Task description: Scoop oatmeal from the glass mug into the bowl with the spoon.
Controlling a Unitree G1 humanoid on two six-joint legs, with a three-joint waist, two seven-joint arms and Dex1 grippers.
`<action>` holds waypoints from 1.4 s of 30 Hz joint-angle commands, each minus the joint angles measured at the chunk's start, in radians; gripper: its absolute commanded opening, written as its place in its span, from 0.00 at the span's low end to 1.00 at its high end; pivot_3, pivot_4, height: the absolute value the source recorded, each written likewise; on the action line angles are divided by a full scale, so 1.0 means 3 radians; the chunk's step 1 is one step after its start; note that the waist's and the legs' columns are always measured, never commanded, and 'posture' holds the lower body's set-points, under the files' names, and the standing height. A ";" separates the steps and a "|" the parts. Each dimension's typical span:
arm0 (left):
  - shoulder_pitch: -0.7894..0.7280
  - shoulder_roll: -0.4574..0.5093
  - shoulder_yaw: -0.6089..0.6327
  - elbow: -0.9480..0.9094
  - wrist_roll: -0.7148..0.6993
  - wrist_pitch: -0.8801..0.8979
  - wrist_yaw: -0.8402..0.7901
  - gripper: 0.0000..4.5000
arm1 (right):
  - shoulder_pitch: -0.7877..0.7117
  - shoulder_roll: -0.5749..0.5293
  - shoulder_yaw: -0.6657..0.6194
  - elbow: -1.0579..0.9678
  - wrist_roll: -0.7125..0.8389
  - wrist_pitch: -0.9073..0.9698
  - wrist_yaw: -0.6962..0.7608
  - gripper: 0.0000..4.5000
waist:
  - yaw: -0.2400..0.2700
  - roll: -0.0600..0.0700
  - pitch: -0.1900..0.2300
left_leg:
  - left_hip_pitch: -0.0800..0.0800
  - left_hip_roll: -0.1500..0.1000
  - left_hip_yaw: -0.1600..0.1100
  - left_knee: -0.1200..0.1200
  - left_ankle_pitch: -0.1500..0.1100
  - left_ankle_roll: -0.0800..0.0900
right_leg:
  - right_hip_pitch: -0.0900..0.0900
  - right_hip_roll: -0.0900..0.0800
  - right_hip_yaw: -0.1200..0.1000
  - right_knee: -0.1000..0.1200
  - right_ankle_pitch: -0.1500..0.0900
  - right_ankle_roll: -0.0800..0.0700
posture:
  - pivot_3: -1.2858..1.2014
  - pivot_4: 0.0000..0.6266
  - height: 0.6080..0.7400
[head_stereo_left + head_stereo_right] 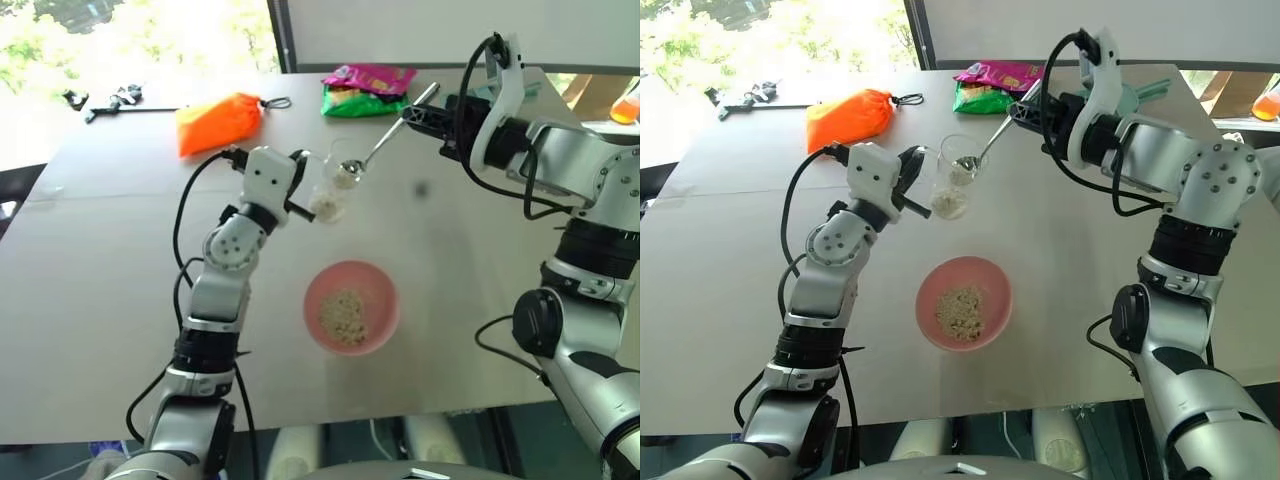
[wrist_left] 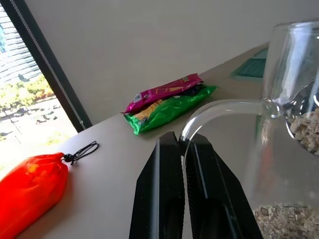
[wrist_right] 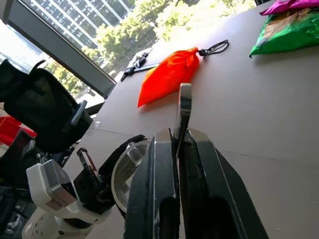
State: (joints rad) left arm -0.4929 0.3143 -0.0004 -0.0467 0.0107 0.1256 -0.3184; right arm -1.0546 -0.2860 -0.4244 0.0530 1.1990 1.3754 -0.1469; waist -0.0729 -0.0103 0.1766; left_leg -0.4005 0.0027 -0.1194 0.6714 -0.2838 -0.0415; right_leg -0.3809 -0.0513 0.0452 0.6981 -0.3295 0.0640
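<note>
Jaws pinch the slim metal spoon above flaky oatmeal.

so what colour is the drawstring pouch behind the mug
Bright orange pouch with a black cord; right wrist view shows it best.

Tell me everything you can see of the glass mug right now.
The glass mug is clear, colourless glass with a curved side handle. The left gripper is shut on that handle and holds the mug above the table, tilted. A layer of oatmeal lies in its bottom. The spoon, held by the right gripper, reaches into its mouth with oats on it. The mug hangs beyond the pink bowl.
</note>
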 commanded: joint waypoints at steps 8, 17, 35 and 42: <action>0.0079 0.0069 0.0081 -0.0115 -0.0030 -0.0198 -0.0017 0.01 | -0.0062 -0.0046 -0.0329 0.0165 0.0697 -0.0058 -0.0575 0.00 | 0.0001 0.0000 0.0000 | 0.0000 0.0000 0.0002 0.0000 0.0000 0.0000 | 0.0000 0.0000 0.0001 0.0000 0.0000 0.0000 | 0.52 0.24 1.00; 0.0149 0.0180 0.0058 -0.0246 -0.0040 -0.0258 -0.0121 0.01 | 0.0078 -0.0126 -0.0223 0.0167 0.1530 -0.0358 -0.1194 0.00 | 0.0003 0.0000 0.0000 | 0.0000 0.0000 0.0003 0.0000 0.0000 0.0000 | 0.0000 0.0000 0.0002 0.0000 0.0000 0.0000 | 0.52 0.24 1.00; 0.0168 0.0398 0.0065 -0.0233 -0.0180 -0.0708 -0.0512 0.01 | 0.0670 -0.0404 0.0220 -0.0484 0.2578 -0.1093 -0.1725 0.00 | 0.0002 0.0000 0.0000 | 0.0000 0.0002 0.0004 -0.0001 0.0000 0.0001 | 0.0000 0.0001 0.0003 -0.0001 0.0000 0.0000 | 0.52 0.24 1.00; 0.0225 0.0503 0.0093 -0.0181 -0.0259 -0.0833 -0.0686 0.01 | 0.0811 -0.0378 0.0152 -0.0667 0.2578 -0.1118 -0.1689 0.00 | 0.0005 0.0000 0.0000 | 0.0000 0.0002 0.0004 -0.0001 0.0000 0.0001 | 0.0000 0.0001 0.0003 -0.0002 0.0000 0.0000 | 0.52 0.24 1.00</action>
State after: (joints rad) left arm -0.4218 0.4583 0.0004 -0.0525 -0.0421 -0.0813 -0.5188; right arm -0.8070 -0.3961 -0.3526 -0.1043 1.9467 1.0624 -0.6620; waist -0.0714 -0.0102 0.1766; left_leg -0.4005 0.0032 -0.1183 0.6712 -0.2839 -0.0413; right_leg -0.3808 -0.0510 0.0460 0.6976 -0.3295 0.0641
